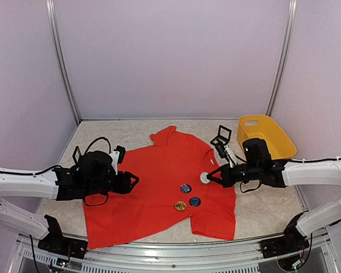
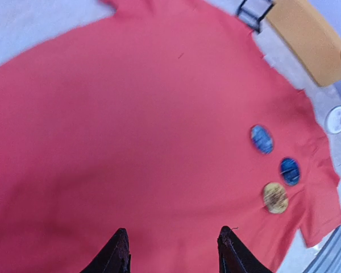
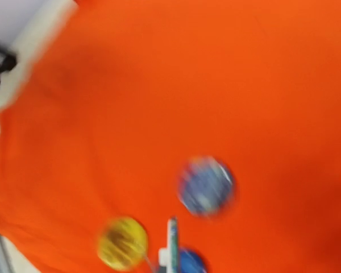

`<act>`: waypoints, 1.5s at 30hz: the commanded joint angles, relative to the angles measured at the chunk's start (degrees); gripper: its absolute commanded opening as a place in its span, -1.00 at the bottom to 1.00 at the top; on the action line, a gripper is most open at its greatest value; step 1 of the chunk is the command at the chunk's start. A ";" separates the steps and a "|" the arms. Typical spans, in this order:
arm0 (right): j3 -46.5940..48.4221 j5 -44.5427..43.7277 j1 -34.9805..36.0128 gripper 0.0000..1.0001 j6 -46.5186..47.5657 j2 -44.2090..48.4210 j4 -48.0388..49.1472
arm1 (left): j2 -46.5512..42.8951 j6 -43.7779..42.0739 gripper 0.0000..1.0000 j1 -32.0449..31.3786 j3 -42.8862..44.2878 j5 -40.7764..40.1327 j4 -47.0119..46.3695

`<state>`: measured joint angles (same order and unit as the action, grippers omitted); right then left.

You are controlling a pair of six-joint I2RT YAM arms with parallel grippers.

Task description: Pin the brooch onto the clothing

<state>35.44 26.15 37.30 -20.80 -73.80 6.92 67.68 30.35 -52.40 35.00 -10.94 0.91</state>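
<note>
Legible text: none is found in any of the three views.
Upper blue badge (image 2: 262,139): pale markings are seen on its face, pinned to the T-shirt (image 2: 131,131); no letters or numbers can be made out.
Lower blue badge (image 2: 290,170): a lighter pattern is seen on dark blue; it is too small and soft to be read.
Yellow badge (image 2: 275,197): darker specks are seen on its face; no word can be told.
White brooch (image 1: 205,177): only a pale disc is shown; nothing can be read on it.
Right wrist view: all badges are blurred beyond reading.
</note>
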 commanded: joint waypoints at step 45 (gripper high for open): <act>8.17 4.52 -0.31 -1.00 6.31 -16.38 7.75 | 45.22 -34.24 -0.87 -4.81 18.15 16.64 -3.62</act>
<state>42.33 29.74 36.60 -16.32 -89.36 15.70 111.35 -2.92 -57.01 57.54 -0.16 -6.15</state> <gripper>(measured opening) 0.006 0.185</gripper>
